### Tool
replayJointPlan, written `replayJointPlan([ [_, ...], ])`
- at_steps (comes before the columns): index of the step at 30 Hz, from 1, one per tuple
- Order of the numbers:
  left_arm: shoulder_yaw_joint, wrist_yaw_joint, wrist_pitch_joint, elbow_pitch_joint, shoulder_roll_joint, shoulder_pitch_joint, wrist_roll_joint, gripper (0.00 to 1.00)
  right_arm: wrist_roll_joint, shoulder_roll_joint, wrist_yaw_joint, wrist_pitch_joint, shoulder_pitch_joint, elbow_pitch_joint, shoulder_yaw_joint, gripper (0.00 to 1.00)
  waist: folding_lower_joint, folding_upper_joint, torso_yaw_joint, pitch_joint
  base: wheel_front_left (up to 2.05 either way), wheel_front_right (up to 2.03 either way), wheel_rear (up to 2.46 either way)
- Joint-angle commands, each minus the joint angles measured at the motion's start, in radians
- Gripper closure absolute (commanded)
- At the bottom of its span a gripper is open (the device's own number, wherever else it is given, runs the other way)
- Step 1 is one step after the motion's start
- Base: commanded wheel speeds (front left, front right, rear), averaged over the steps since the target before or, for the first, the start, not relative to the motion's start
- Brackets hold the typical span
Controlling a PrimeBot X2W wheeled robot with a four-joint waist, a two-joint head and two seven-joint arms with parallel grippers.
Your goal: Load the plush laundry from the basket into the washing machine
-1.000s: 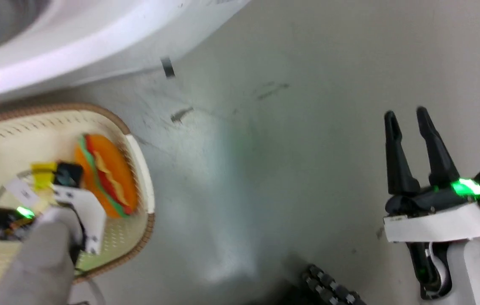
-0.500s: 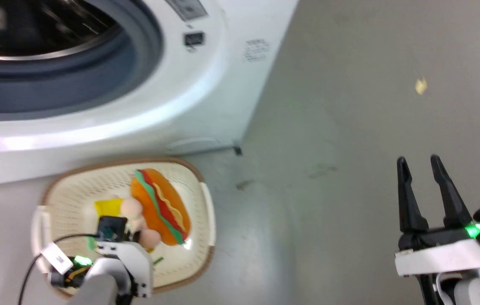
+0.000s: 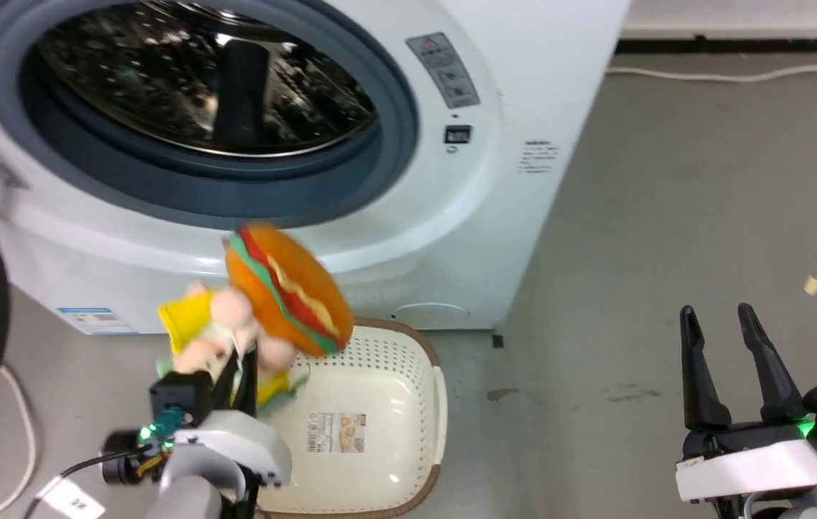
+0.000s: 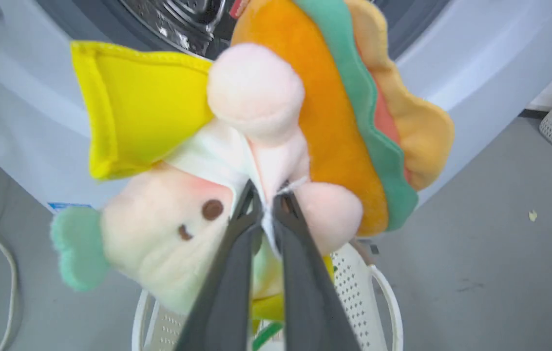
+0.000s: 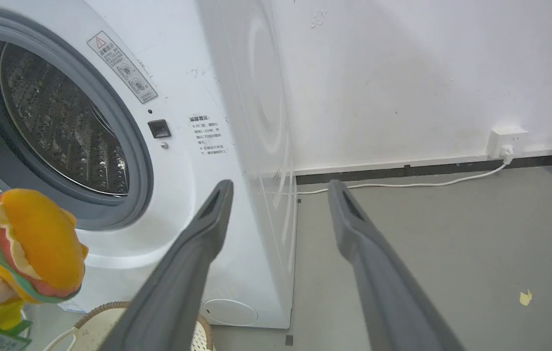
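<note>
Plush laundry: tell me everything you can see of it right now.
The plush laundry is a soft fabric bundle: an orange bun-shaped plush with green, red and yellow layers, plus a pale pink doll with a yellow piece, a mint-green part and dark eyes. It hangs in the air above the basket, before the washing machine, just below its open porthole. The left gripper holds it, fingers pinched on thin pale fabric at the doll's middle.

White cable [image 5: 402, 185] runs to wall socket [image 5: 507, 139]; yellow scrap [image 5: 525, 297] on grey floor [image 5: 451, 243].
</note>
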Motion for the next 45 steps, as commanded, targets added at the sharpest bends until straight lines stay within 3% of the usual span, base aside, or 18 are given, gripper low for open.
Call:
replayJointPlan([
  [1,0.014,0.003,-0.005,-0.043,-0.002,0.008,0.011,1.0,-0.006,0.0,-0.001,-0.005,0.008,-0.006,-0.001,0.0,0.0002,0.0,0.013,-0.006,0.0,0.0,0.0],
  [9,0.114,0.006,-0.005,-0.399,-0.007,0.004,0.086,1.0,-0.006,0.0,-0.001,-0.005,-0.016,-0.025,0.017,0.0,0.0002,0.0,-0.01,0.074,0.0,0.0,0.0],
  [14,0.146,-0.012,0.0,-0.431,0.041,-0.113,0.098,1.0,0.001,0.0,-0.001,-0.005,-0.046,-0.035,0.026,0.0,0.0002,0.0,-0.045,0.161,0.0,0.0,0.0],
  [18,0.155,-0.029,0.069,-0.422,0.097,-0.254,0.104,1.0,0.013,0.0,-0.001,-0.005,-0.077,-0.044,0.032,0.0,0.0002,0.0,-0.08,0.251,0.0,0.0,0.0],
  [24,0.154,-0.067,0.222,-0.345,0.184,-0.499,0.108,1.0,0.043,0.0,-0.001,-0.005,-0.125,-0.047,0.038,0.0,0.0002,0.0,-0.134,0.375,0.0,0.0,0.0],
  [34,0.086,-0.108,0.438,-0.082,0.34,-0.868,0.213,1.0,0.093,0.0,-0.001,-0.005,-0.197,-0.047,0.059,0.0,0.0002,0.0,-0.202,0.503,0.0,0.0,0.0],
  [45,-0.016,-0.15,0.488,0.156,0.379,-1.037,0.241,1.0,0.111,0.0,-0.001,-0.005,-0.233,-0.032,0.074,0.0,0.0002,0.0,-0.215,0.534,0.0,0.0,0.0],
])
